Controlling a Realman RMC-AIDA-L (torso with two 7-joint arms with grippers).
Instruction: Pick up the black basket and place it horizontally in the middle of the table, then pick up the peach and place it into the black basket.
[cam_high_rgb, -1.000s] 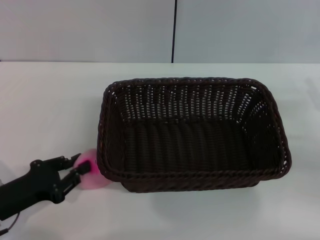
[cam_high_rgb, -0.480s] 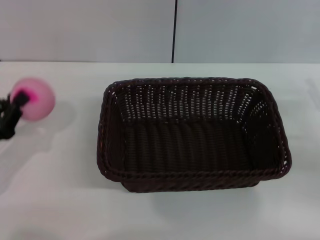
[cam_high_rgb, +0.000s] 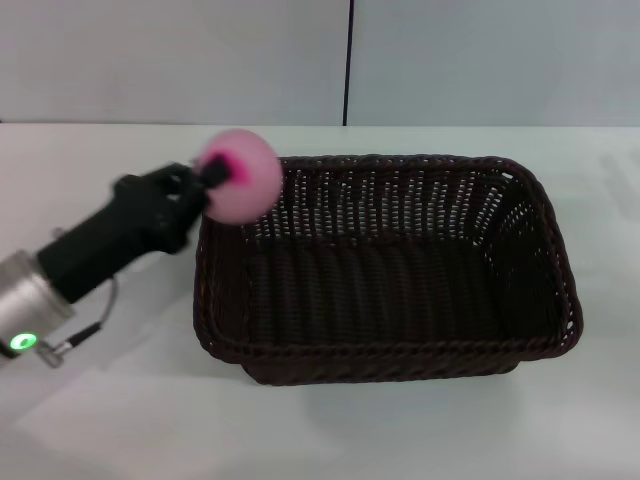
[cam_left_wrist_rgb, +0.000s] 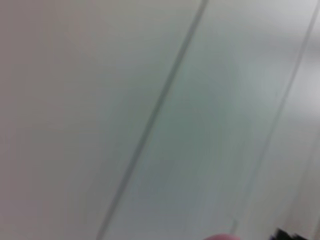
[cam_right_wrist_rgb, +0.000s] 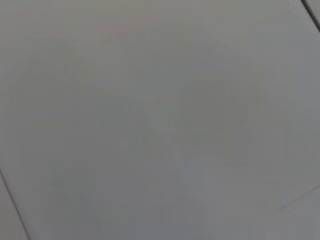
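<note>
The black basket (cam_high_rgb: 385, 270) is a large dark woven basket lying lengthwise across the middle of the white table (cam_high_rgb: 90, 190), open side up and empty. My left gripper (cam_high_rgb: 215, 175) is shut on the peach (cam_high_rgb: 243, 188), a pale pink ball with a magenta blotch, and holds it in the air over the basket's far left corner. The left arm reaches in from the lower left. A sliver of the peach (cam_left_wrist_rgb: 220, 237) shows in the left wrist view. The right gripper is out of view.
A grey wall with a dark vertical seam (cam_high_rgb: 349, 60) stands behind the table's far edge. Bare white tabletop lies left of, right of and in front of the basket. The right wrist view shows only a plain grey surface.
The left gripper lifted the peach from the table beside the basket's front left corner, swung it up to the left, then carried it right to above the basket's far left corner.
</note>
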